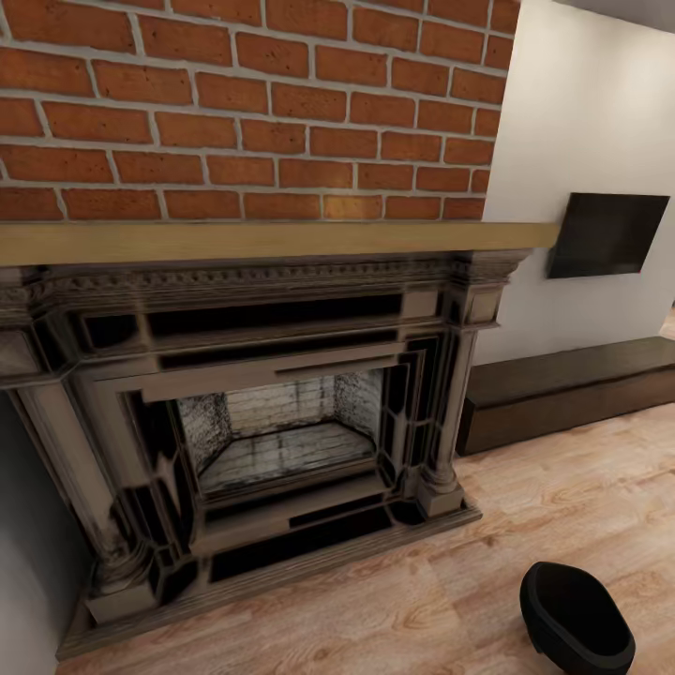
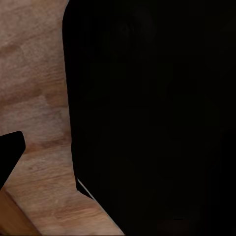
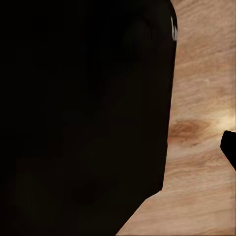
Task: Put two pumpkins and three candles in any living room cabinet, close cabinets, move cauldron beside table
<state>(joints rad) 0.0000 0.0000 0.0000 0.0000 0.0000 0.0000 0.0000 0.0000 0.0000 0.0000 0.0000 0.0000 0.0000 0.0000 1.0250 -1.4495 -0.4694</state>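
The black cauldron (image 1: 574, 619) stands on the wooden floor at the lower right, in front of the fireplace's right end. The long, low, dark brown cabinet (image 1: 562, 389) runs along the white wall to the right of the fireplace, and its front looks shut. The pumpkins, the candles and the table are out of view. In the left wrist view a dark fingertip (image 2: 10, 155) pokes in at the edge beside a large black body over the floor. The right wrist view has a similar dark fingertip (image 3: 229, 147). I cannot tell how either pair of jaws stands.
An ornate dark fireplace (image 1: 262, 431) with a tan mantel (image 1: 262, 242) stands under a red brick wall. A dark flat screen (image 1: 607, 234) hangs on the white wall above the cabinet. Wooden floor (image 1: 525, 506) stretches between the fireplace, the cabinet and the cauldron.
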